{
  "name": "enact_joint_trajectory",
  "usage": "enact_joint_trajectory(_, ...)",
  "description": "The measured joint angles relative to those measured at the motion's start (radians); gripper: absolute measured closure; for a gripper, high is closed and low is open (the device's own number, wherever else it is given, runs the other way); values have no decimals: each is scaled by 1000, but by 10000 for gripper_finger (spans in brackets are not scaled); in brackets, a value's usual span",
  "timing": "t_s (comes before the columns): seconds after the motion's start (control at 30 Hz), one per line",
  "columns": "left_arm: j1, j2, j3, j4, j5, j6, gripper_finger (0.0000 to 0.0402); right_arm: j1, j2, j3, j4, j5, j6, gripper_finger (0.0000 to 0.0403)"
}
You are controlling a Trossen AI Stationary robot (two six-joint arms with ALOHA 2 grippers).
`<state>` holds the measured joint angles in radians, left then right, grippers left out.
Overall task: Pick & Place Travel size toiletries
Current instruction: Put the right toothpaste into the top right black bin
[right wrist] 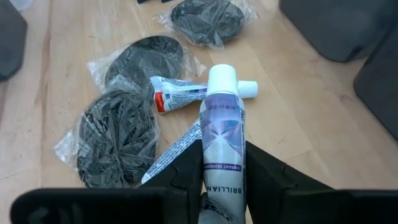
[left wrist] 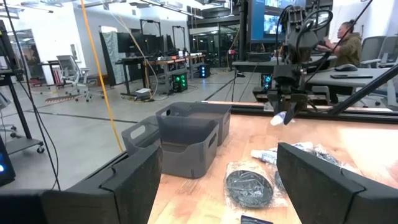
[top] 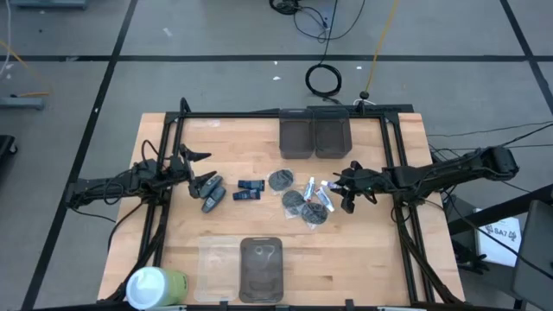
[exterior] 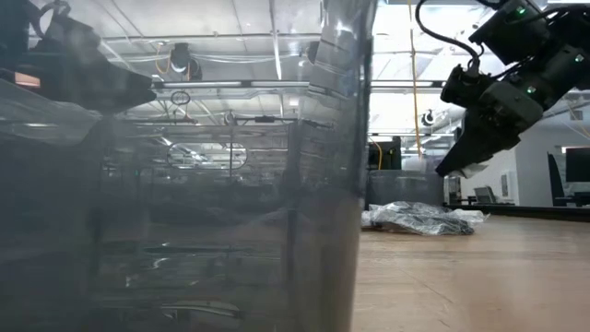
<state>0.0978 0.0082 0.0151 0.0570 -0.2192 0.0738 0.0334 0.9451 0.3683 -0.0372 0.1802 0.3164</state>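
Your right gripper (right wrist: 222, 186) is clamped on a tube (right wrist: 222, 134), lengthwise along the fingers; the bins (top: 313, 136) lie beyond, nearer this arm.

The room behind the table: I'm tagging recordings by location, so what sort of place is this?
Probably a robotics lab or open workshop: desks with monitors, office chairs, a person seated at a workstation, and cables lying on a taped concrete floor.

three round dark packets (right wrist: 147, 57), three white tubes (right wrist: 222, 134) (one held), two dark blue packs (top: 250, 189).
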Motion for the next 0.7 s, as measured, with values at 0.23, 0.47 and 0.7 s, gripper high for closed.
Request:
enact_joint_trajectory(0.23,0,0,0,0,0,0,92,0,-59,0,-10,0,-20,316)
enact_joint_trajectory(0.47,0,0,0,0,0,0,92,0,-100,0,-28,1,-34,316)
enact_joint_trajectory(0.7,0,0,0,0,0,0,92,0,-125,0,-59,5,-34,316)
